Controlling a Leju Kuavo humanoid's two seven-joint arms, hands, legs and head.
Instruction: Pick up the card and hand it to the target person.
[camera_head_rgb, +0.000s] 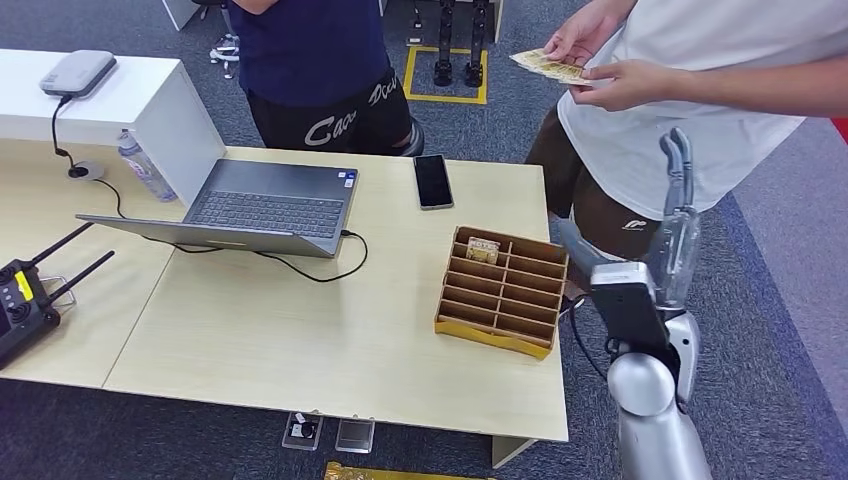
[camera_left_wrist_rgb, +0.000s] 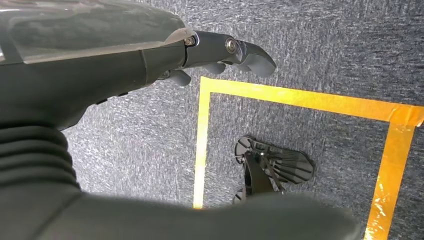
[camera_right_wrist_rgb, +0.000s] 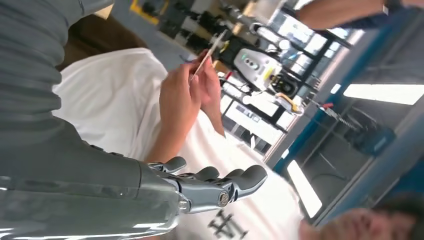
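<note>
**Card in the person's hands, right hand raised and holding nothing**

The card (camera_head_rgb: 548, 66) was held at one o'clock by both hands of the person in the white shirt (camera_head_rgb: 690, 90), well above the tabletop (camera_head_rgb: 300, 320). The right hand (camera_head_rgb: 676, 215) stood raised at four o'clock, fingers (camera_right_wrist_rgb: 235, 181) straight, apart and holding nothing. The card organizer (camera_head_rgb: 503, 291) sat near the tabletop's right edge, one card in a far slot. The left hand (camera_left_wrist_rgb: 220, 52) hung over taped carpet, fingers nearly straight, holding nothing.
</note>
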